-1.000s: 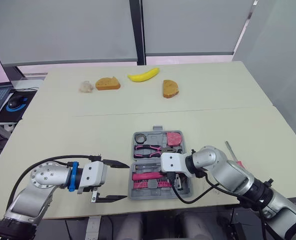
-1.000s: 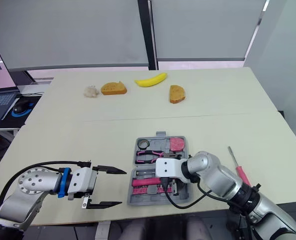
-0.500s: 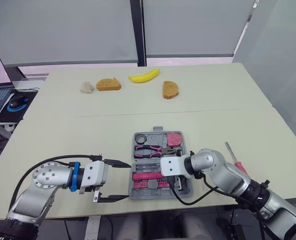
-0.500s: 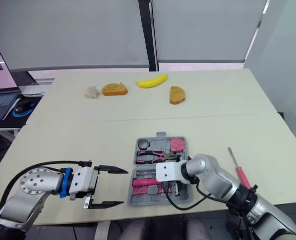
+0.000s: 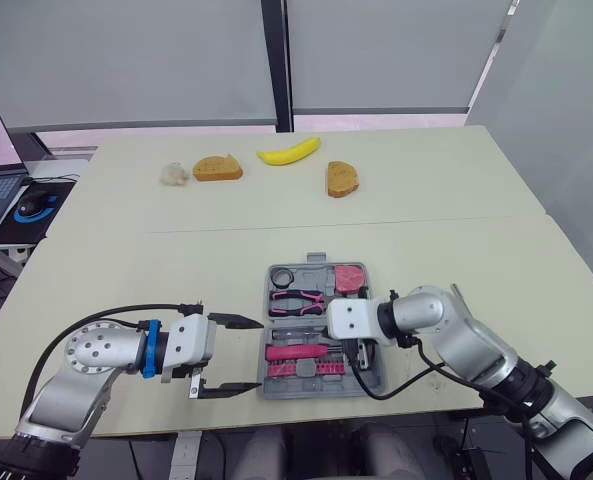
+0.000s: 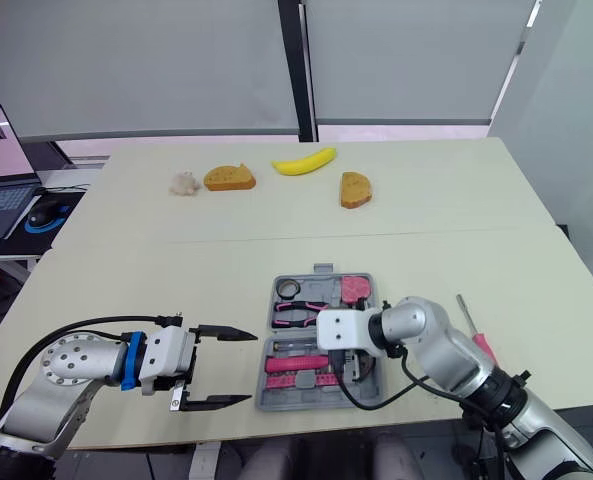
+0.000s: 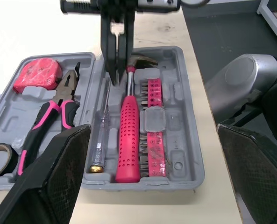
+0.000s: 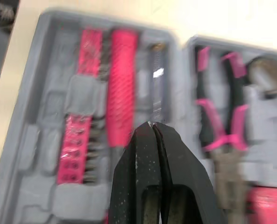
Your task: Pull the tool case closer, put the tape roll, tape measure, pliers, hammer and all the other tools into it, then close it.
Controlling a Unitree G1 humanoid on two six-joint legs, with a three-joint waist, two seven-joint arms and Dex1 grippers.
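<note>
Left end effector wide, right end effector pinched; beige table, grey blinds.

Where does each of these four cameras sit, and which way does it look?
Left eye view: on the head, looking down at the table and open case; both arms show.
Right eye view: beside it; same scene.
Left wrist view: along the open left gripper into the case.
Right wrist view: along the shut right gripper, down into the case.
Both wrist views share the hammer.
</note>
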